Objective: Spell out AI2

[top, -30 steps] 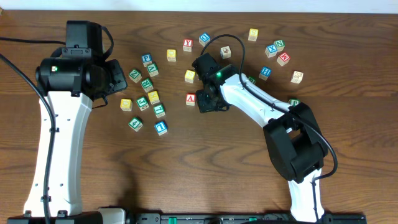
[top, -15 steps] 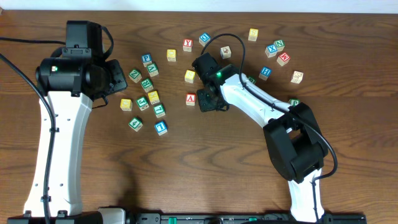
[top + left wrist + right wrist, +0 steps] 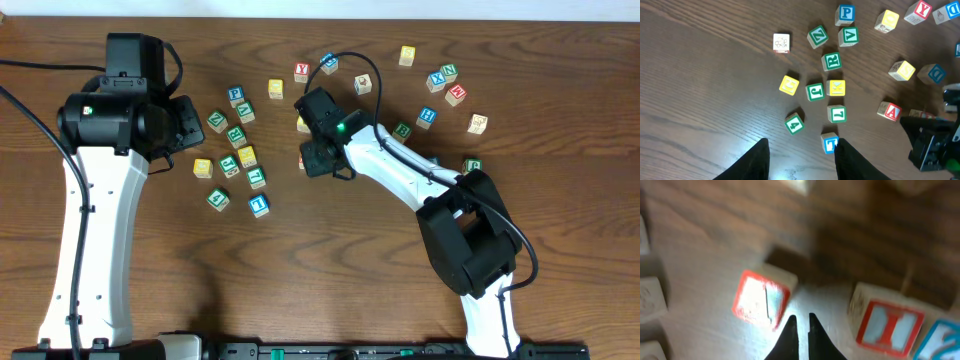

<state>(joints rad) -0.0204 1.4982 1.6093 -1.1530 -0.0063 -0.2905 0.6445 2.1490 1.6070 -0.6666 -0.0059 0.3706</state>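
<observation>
Black fingertips of the right gripper (image 3: 801,328) are pinching shut on nothing, hovering just beside the red-edged white-faced wooden A cube (image 3: 761,300) at ten o'clock. At three o'clock the red-edged wooden I cube (image 3: 888,325) is sitting on the brown table (image 3: 705,235). Well apart, the left gripper (image 3: 802,160) is hanging open and empty.

Two robot arms at a wooden table: the left arm (image 3: 90,240) and the right arm (image 3: 395,170) share smooth white shells joined by bulky, rounded black joint housings. A small green light (image 3: 90,111) glows on the left arm's black housing, another on the right's. Thin black cables (image 3: 368,66) trail off both. Small dark screw heads (image 3: 85,184) dot the left shell. The left gripper (image 3: 801,142) has broad matte-black fingers (image 3: 757,160); the right gripper (image 3: 801,316) has slim, tapering black ones.
</observation>
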